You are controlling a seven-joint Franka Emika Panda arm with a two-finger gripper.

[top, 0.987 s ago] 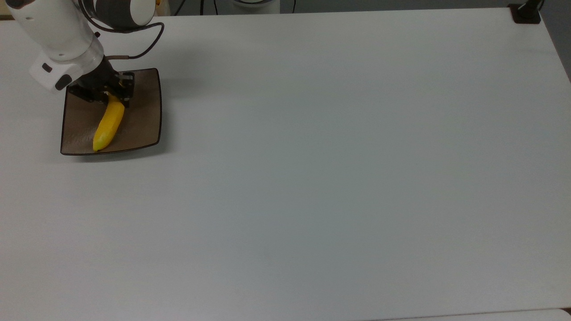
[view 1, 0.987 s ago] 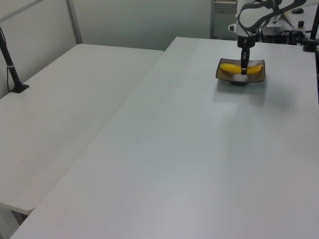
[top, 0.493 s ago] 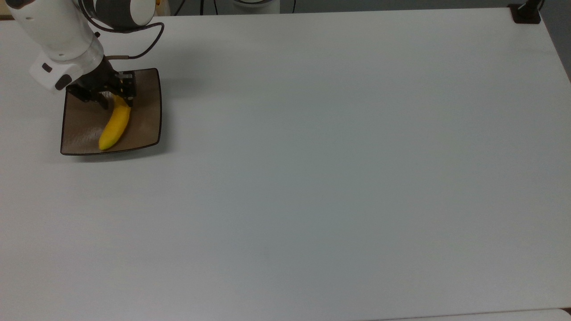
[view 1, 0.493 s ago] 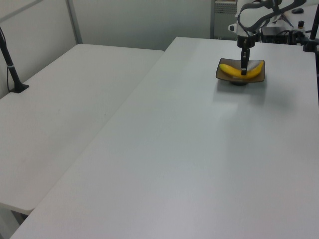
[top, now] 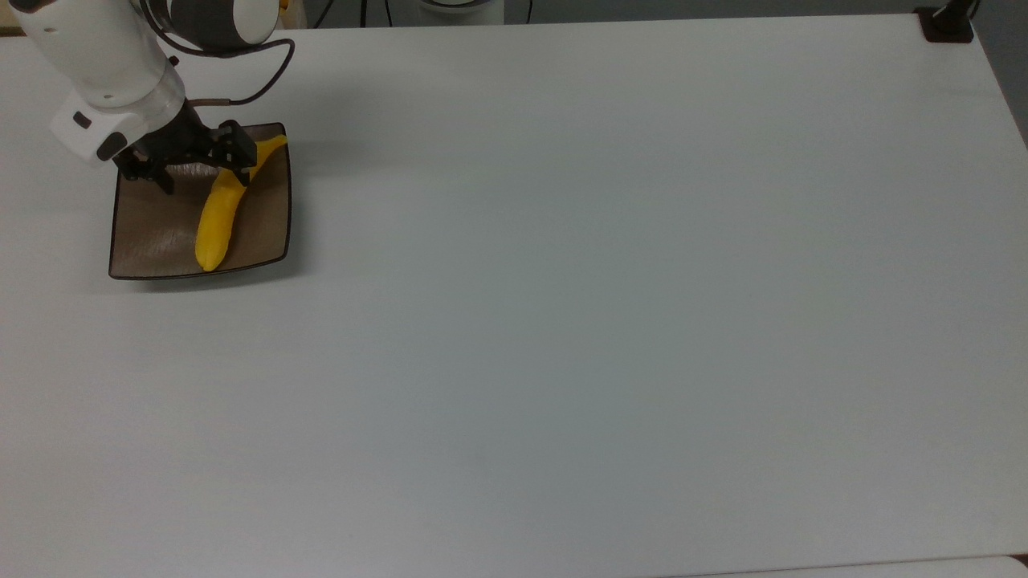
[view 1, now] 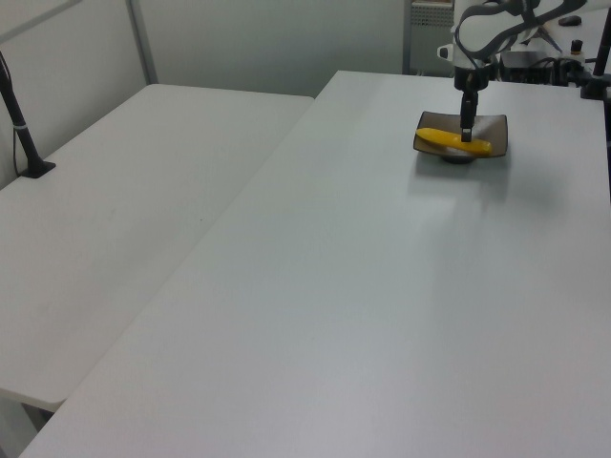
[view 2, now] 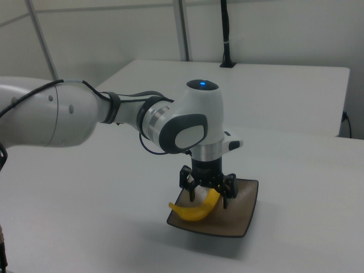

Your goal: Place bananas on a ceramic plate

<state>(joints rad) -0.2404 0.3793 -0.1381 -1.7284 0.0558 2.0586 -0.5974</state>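
Observation:
The yellow banana (top: 218, 221) lies on the square brown ceramic plate (top: 152, 233) near the top view's upper left. Its stem end reaches the plate's far right corner. My gripper (top: 202, 172) stands open over the plate's far half; its right finger in the top view is over the banana's upper part, though I cannot tell whether it touches. In the right view the gripper (view 2: 209, 195) points straight down with the banana (view 2: 193, 213) lying below and between its spread fingers on the plate (view 2: 239, 216). The left view shows the gripper (view 1: 467, 134) above the banana (view 1: 449, 139) and plate (view 1: 492, 124).
The white table (top: 562, 321) stretches wide to the top view's right and front. A black clamp (top: 948, 24) sits at its far right corner. A second white table (view 1: 115, 210) with a black post (view 1: 19, 114) adjoins at the left view's left.
The fingers have spread apart and let go of the banana. The banana has swung to the top view's right on the plate, its stem end now at the plate's corner.

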